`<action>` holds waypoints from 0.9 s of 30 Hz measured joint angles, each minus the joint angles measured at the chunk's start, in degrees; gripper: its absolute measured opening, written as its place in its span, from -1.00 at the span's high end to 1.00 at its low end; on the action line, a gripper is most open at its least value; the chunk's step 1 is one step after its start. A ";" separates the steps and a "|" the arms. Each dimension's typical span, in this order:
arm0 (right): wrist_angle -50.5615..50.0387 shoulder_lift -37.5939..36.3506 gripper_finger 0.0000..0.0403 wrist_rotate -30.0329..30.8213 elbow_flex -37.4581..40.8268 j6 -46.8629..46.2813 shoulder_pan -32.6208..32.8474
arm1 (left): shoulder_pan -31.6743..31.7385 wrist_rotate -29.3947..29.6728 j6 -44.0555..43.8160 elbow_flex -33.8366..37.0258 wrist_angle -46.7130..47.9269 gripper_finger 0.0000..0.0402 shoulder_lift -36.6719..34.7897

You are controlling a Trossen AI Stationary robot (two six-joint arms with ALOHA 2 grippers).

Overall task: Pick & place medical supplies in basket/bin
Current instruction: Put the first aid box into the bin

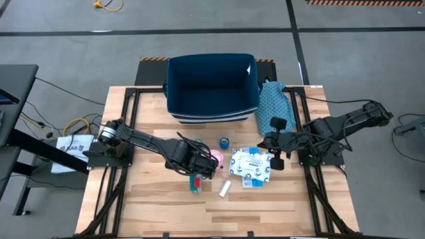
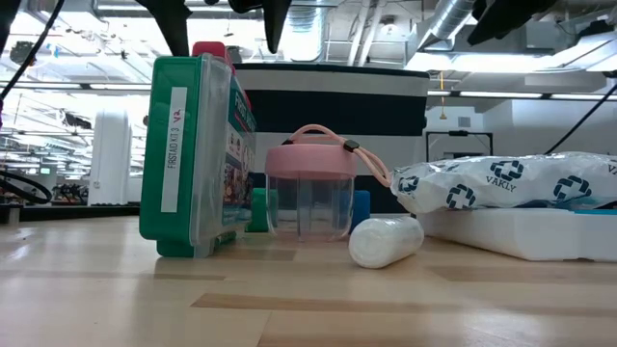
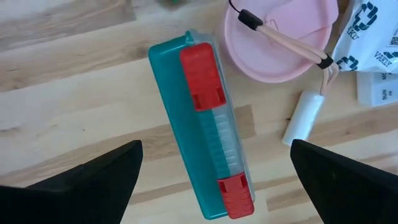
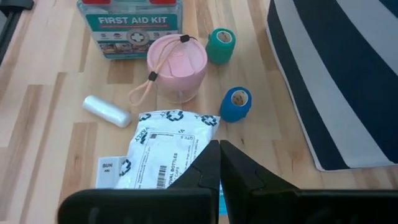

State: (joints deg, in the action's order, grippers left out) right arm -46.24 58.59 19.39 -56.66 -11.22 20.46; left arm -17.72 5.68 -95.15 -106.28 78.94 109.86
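Kit, first-aid (image 3: pixel 208 124): teal case with red latches, standing on its edge on the worktop (image 1: pixel 159 206), directly beneath my left pincer (image 3: pixel 214 171), whose fingers are spread wide to either side of it and touch nothing.

Neighbours: pink round container (image 4: pixel 177 65) just beside the kit; small white tube (image 2: pixel 384 241) near it; printed packets (image 4: pixel 165 149) beyond; teal tape roll (image 4: pixel 221 45) and blue tape roll (image 4: pixel 236 104) toward the bin (image 1: pixel 211 89). Bin stands at the far edge of the worktop, nothing visible inside.

My right pincer (image 4: pixel 219 163): fingers pressed together, empty, hovering over the packets.

Risk, as I judge it: the kit is tall and narrow on its edge. An off-centre descent could tip it onto the pink container, or a finger could snag that container's cord.
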 joint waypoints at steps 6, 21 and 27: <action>0.00 0.00 1.00 0.16 0.00 -0.44 1.32 | 0.00 0.01 -0.28 0.00 -0.53 -0.99 0.00; -0.02 0.00 1.00 0.18 0.00 -0.94 1.32 | -0.44 -1.19 -1.67 4.55 -4.92 -0.99 0.01; 0.00 0.00 1.00 0.18 0.00 -0.94 1.32 | -0.41 -0.39 -1.64 5.35 -6.43 -0.99 0.02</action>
State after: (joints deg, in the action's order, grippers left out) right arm -46.24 58.59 19.57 -56.66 -12.16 21.78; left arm -18.13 5.28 -96.79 -100.92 72.51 109.88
